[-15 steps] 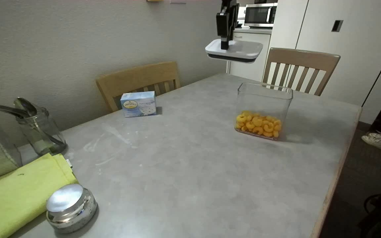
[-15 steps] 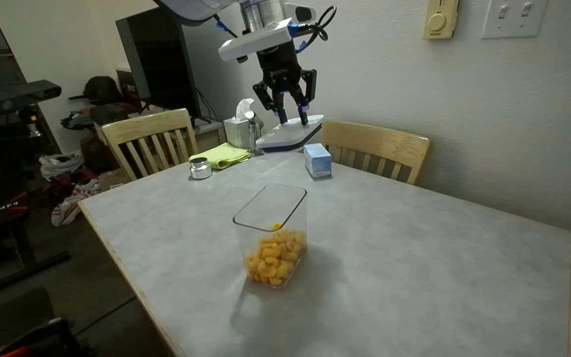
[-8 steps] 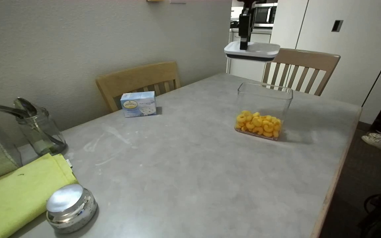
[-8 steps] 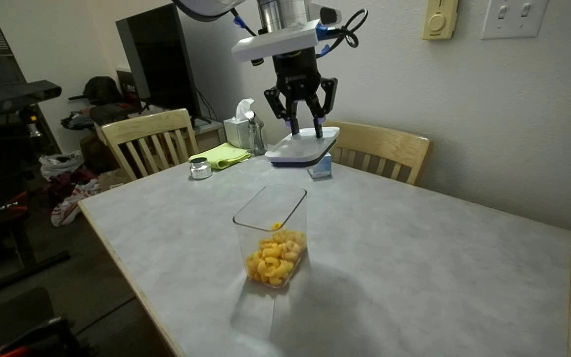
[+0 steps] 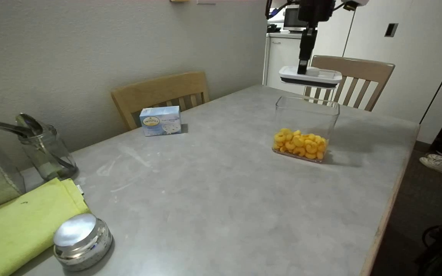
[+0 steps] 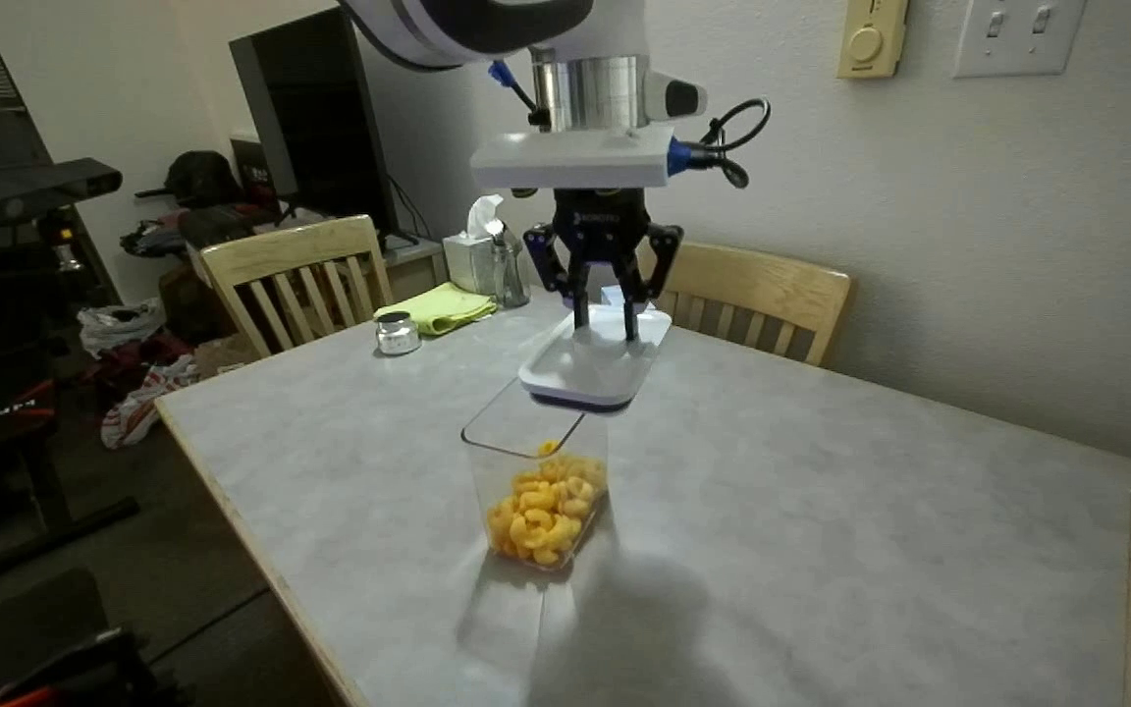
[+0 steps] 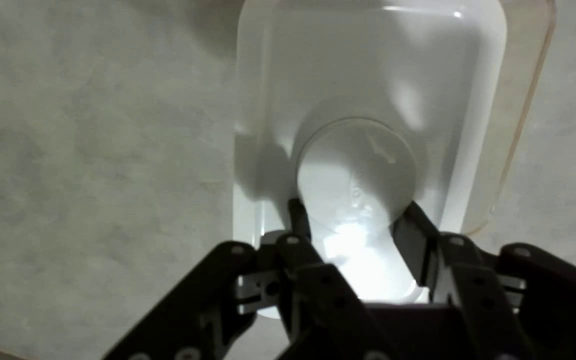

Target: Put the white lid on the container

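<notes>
The white lid (image 5: 328, 76) is flat, with a round raised button in its centre. My gripper (image 6: 606, 331) is shut on that button and holds the lid in the air, roughly level. The container (image 5: 308, 119) is a clear box with yellow-orange pieces at the bottom, upright on the table. The lid (image 6: 580, 371) is a short way above the container (image 6: 489, 469) and hides the far part of its rim. In the wrist view the fingertips (image 7: 353, 212) flank the button of the lid (image 7: 368, 65). The container's rim (image 7: 530, 95) shows past the lid's right edge.
A blue-white box (image 5: 161, 120) stands near the table's wall-side edge. A metal jar (image 5: 83, 241), a yellow cloth (image 5: 25, 226), a glass jar with cutlery (image 5: 50, 153) and a tissue box (image 6: 468, 261) are at one end. Chairs (image 6: 752, 295) stand at the table edges.
My gripper has carried the lid rightward and down in both exterior views, closer to the container's top. The lid looks less tilted. The container has not moved.
</notes>
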`<state>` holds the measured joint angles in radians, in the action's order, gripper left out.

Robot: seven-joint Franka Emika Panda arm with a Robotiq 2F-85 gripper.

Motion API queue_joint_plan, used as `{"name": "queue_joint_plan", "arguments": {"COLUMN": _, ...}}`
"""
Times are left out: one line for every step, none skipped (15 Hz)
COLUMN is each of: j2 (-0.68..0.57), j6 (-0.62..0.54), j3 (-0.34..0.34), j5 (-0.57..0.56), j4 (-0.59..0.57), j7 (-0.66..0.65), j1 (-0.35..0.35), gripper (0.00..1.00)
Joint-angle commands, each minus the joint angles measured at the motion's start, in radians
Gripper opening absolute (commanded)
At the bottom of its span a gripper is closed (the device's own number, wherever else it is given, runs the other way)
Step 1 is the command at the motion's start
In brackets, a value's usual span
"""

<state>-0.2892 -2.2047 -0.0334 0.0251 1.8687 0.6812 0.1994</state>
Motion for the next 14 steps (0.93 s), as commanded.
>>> {"name": "queue_joint_plan", "arguments": {"j2": 0.064, "j6": -0.035, "j3": 0.001, "j5": 0.035, "j4": 0.12, "j7": 0.128, "j1": 0.031, "gripper": 0.22}}
{"name": "queue_joint_plan", "arguments": {"j2": 0.068, "j6": -0.035, "j3": 0.001, "j5": 0.036, "j4": 0.135, "j7": 0.154, "j1": 0.033, "gripper": 0.22}}
{"name": "queue_joint_plan", "arguments": {"j2": 0.074, "j6": -0.038, "j3": 0.001, "j5": 0.034, "j4": 0.151, "j7": 0.183, "j1": 0.032, "gripper": 0.22}}
{"name": "queue_joint_plan", "arguments": {"j2": 0.078, "j6": -0.041, "j3": 0.001, "j5": 0.031, "j4": 0.162, "j7": 0.202, "j1": 0.029, "gripper": 0.22}}
{"name": "queue_joint_plan", "arguments": {"j2": 0.079, "j6": -0.047, "j3": 0.0, "j5": 0.028, "j4": 0.169, "j7": 0.213, "j1": 0.025, "gripper": 0.22}}
{"name": "queue_joint_plan", "arguments": {"j2": 0.083, "j6": -0.051, "j3": 0.001, "j5": 0.032, "j4": 0.172, "j7": 0.221, "j1": 0.022, "gripper": 0.22}}
{"name": "queue_joint_plan", "arguments": {"j2": 0.082, "j6": -0.058, "j3": 0.003, "j5": 0.037, "j4": 0.175, "j7": 0.227, "j1": 0.017, "gripper": 0.22}}
{"name": "queue_joint_plan", "arguments": {"j2": 0.083, "j6": -0.063, "j3": 0.003, "j5": 0.039, "j4": 0.177, "j7": 0.223, "j1": 0.012, "gripper": 0.22}}
{"name": "queue_joint_plan", "arguments": {"j2": 0.082, "j6": -0.079, "j3": 0.005, "j5": 0.042, "j4": 0.182, "j7": 0.217, "j1": 0.007, "gripper": 0.22}}
{"name": "queue_joint_plan", "arguments": {"j2": 0.079, "j6": -0.09, "j3": 0.006, "j5": 0.04, "j4": 0.182, "j7": 0.209, "j1": 0.002, "gripper": 0.22}}
{"name": "queue_joint_plan", "arguments": {"j2": 0.072, "j6": -0.102, "j3": 0.007, "j5": 0.038, "j4": 0.178, "j7": 0.193, "j1": -0.006, "gripper": 0.22}}
{"name": "queue_joint_plan", "arguments": {"j2": 0.069, "j6": -0.112, "j3": 0.009, "j5": 0.04, "j4": 0.176, "j7": 0.181, "j1": -0.014, "gripper": 0.22}}
{"name": "queue_joint_plan", "arguments": {"j2": 0.065, "j6": -0.128, "j3": 0.011, "j5": 0.039, "j4": 0.177, "j7": 0.164, "j1": -0.023, "gripper": 0.22}}
{"name": "queue_joint_plan", "arguments": {"j2": 0.063, "j6": -0.139, "j3": 0.012, "j5": 0.038, "j4": 0.177, "j7": 0.143, "j1": -0.031, "gripper": 0.22}}
